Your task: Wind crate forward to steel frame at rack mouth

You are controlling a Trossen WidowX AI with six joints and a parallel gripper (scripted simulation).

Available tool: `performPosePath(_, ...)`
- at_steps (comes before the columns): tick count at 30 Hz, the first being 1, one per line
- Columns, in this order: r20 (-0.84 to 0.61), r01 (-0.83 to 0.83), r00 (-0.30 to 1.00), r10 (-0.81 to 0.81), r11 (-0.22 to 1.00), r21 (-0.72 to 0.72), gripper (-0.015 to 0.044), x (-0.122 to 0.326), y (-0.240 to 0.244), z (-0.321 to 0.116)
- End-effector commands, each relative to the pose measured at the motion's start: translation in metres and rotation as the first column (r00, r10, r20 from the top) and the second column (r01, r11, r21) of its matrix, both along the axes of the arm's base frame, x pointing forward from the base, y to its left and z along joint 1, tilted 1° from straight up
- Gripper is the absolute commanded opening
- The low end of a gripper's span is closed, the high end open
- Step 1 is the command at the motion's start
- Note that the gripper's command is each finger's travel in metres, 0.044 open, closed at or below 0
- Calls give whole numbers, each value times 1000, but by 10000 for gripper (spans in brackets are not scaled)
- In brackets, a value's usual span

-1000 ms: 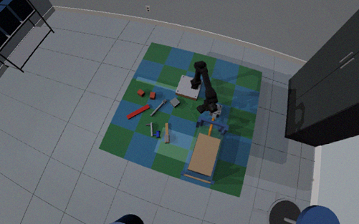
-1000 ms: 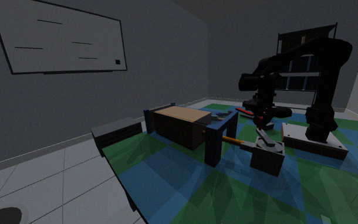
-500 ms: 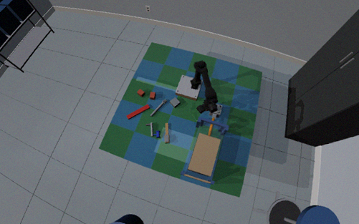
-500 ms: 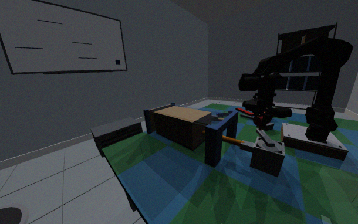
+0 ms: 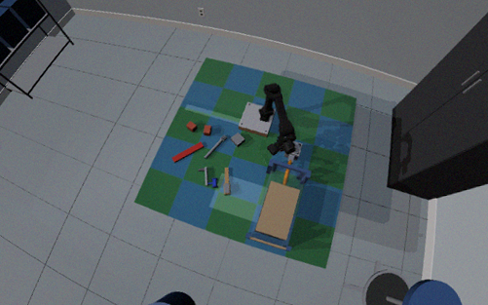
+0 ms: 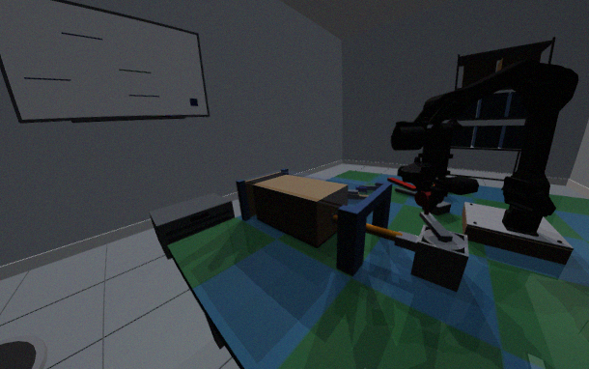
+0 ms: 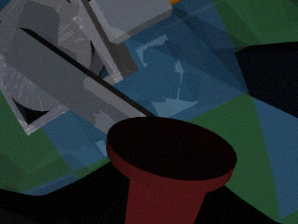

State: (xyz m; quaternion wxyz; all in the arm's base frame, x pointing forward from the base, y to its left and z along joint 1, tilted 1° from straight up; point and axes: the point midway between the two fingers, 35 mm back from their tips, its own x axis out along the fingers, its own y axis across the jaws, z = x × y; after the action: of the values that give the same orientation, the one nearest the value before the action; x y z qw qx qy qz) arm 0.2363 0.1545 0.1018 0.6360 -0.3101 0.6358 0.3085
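Gripping the winch handle's red knob (image 6: 425, 197) (image 7: 167, 170), our gripper (image 6: 433, 185) was closed around it above the winch (image 6: 440, 256). We saw no readable writing; the crate (image 5: 278, 211) (image 6: 296, 205) pointed its long axis roughly toward the winch.

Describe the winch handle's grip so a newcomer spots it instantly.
Find the blue frame in front of the big tan-topped crate, then the small grey winch beside it. A grey crank arm lies across its top. The red, dark-capped knob at the arm's end is the grip, the only thing clamped in the claw.
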Motion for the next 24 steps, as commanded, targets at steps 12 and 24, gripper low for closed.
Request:
performPosePath(12, 1, -2, 1000, 2, 1000, 3, 0, 17, 11, -1)
performPosePath(24, 2, -2, 1000, 2, 1000, 4, 0, 29, 21, -1)
